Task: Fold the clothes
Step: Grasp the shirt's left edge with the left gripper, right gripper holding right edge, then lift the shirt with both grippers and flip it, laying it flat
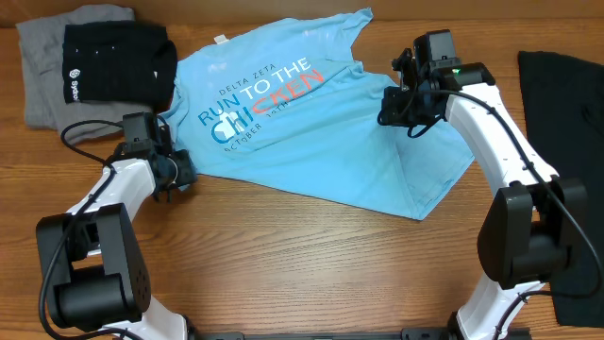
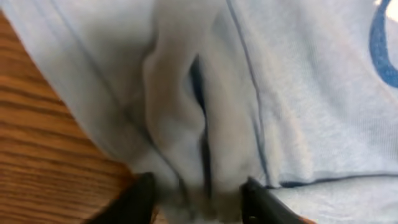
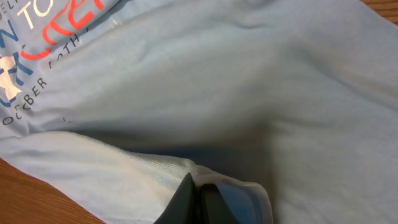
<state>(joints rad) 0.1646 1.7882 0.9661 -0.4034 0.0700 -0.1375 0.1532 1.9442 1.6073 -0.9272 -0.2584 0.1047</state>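
A: Far left, at the back of the desk [image 1: 311, 274]: grey garment [image 1: 33, 76], with a folded black garment [image 1: 118, 61] lying on top.
B: Just right of that, left fingers [image 2: 140, 199]. Apart or together?
A: Still apart, closing on a bunched fold of the shirt [image 1: 311, 142], at its left edge. From the wrist view: cloth gathered between both tips, bare wood showing to the left.
B: And the shirt itself?
A: Light blue, spread on the desk between the two arms, lettering up and tilted. Wrinkled at the upper right, with one corner reaching toward the front right.
B: On to the right fingers [image 3: 186, 199].
A: Pinched together on the shirt's right side, up near the sleeve. Soft ridge of cloth there with shadow under it, pale hem edge right beside the tips.
B: Anything further right?
A: A dark garment [image 1: 566, 113], lying along the desk's right edge, apart from the shirt.
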